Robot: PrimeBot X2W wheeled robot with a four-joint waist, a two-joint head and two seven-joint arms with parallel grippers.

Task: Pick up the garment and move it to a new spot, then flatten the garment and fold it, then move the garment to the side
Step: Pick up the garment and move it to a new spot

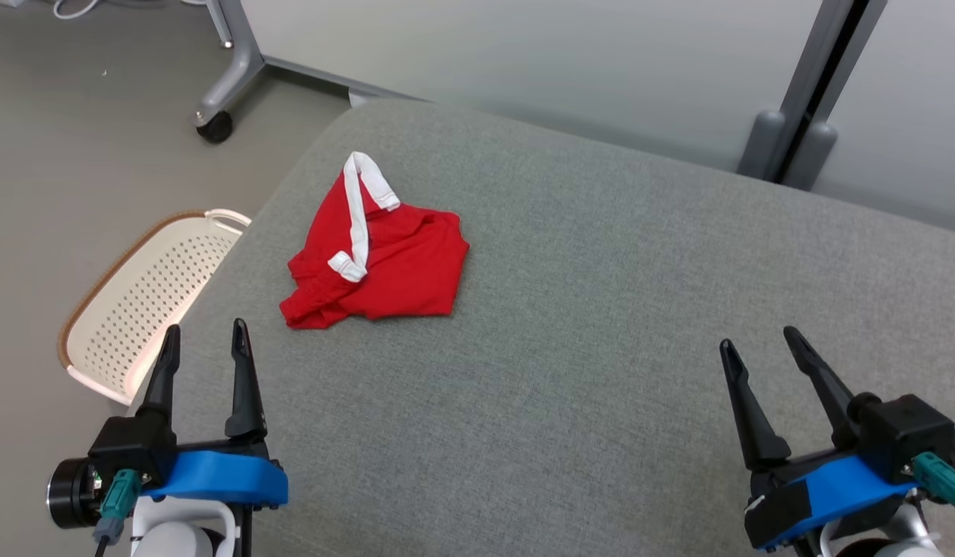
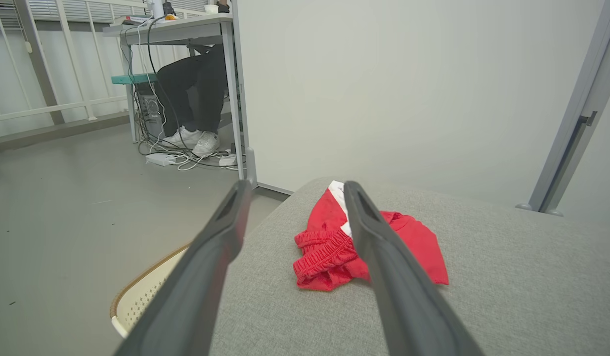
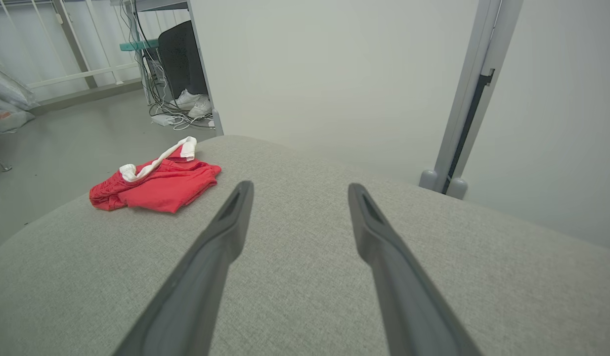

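Grey upholstered surface point(image 1: 601, 325) before a pale partition wall point(image 1: 524, 54), with hard floor point(image 1: 59, 155) to the left and a perforated cream basket point(image 1: 148, 298) tucked just beside the left edge. Beyond, in the left wrist view, a desk point(image 2: 181, 27) over a tangle of cables point(image 2: 186, 158) and the white shoes point(image 2: 196, 141) of a seated person.

Crumpled toward the far left of the cushioned top: the red garment point(image 1: 385, 263), with white trim point(image 1: 359, 209) looped across it and an elastic waistband point(image 2: 325, 247) bunched on the side facing the robot. Untouched.

Both arms low at the near side, fingers spread wide and empty. Left gripper point(image 1: 205, 329) by the left edge, aimed almost straight at the garment, near it but apart. Right gripper point(image 1: 758, 338) well apart to the right, over bare fabric.

By all appearances the very first step: pick-up not yet begun, with moving, flattening, folding and setting aside all to come. Next move likely calling for a forward reach with the left arm, fingers lowered around a raised fold or the waistband, then closed on enough cloth to lift the whole bundle clear. Some risk of pinching only the loose trim or a single layer, with the rest left dragging.
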